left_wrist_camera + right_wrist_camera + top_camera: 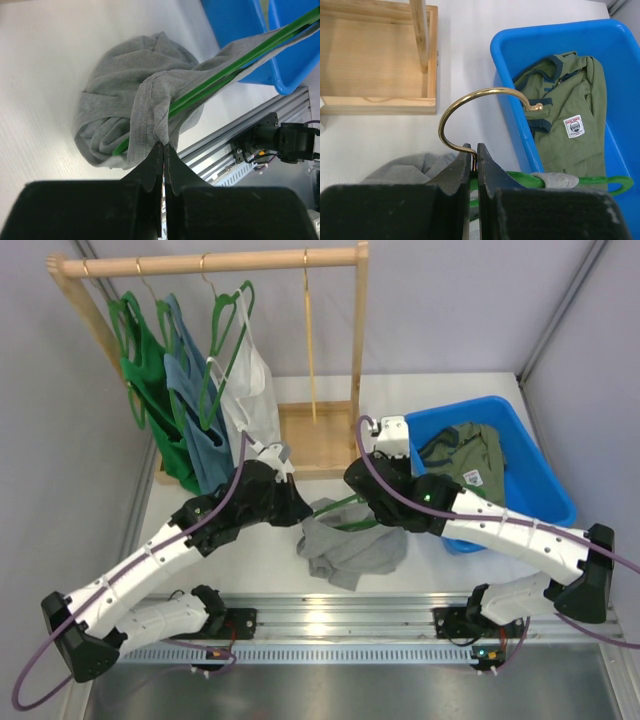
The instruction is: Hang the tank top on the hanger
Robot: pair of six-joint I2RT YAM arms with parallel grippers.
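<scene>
1. Two closed grippers share the load: the left gripper (164, 145) has its jaws pressed together on a hemmed edge of the tank top (125, 90), and the right gripper (474, 147) has its jaws pinched on the shank of the brass hook (485, 92).
2. From the left wrist, the hanger (225, 75) has its long axis on a diagonal, from beside the left fingertips up and right toward the bin (280, 82).
3. A grey band wraps over the green bar near the left jaws, and more cloth is draped along the bar farther up.
4. From the right wrist, the hook arches above the jaws with its open end toward the bin, and one green shoulder runs right, a grey strap over it, its looped end over the bin.
5. Most of the top lies bunched on the table (260, 560) between the two arms, near the front rail.
6. One olive shirt (570, 115) with a white patch lies spread in the blue bin, right of the right gripper.
7. Behind the arms, the wooden rack (210, 260) carries green, blue and white tops on green hangers.
</scene>
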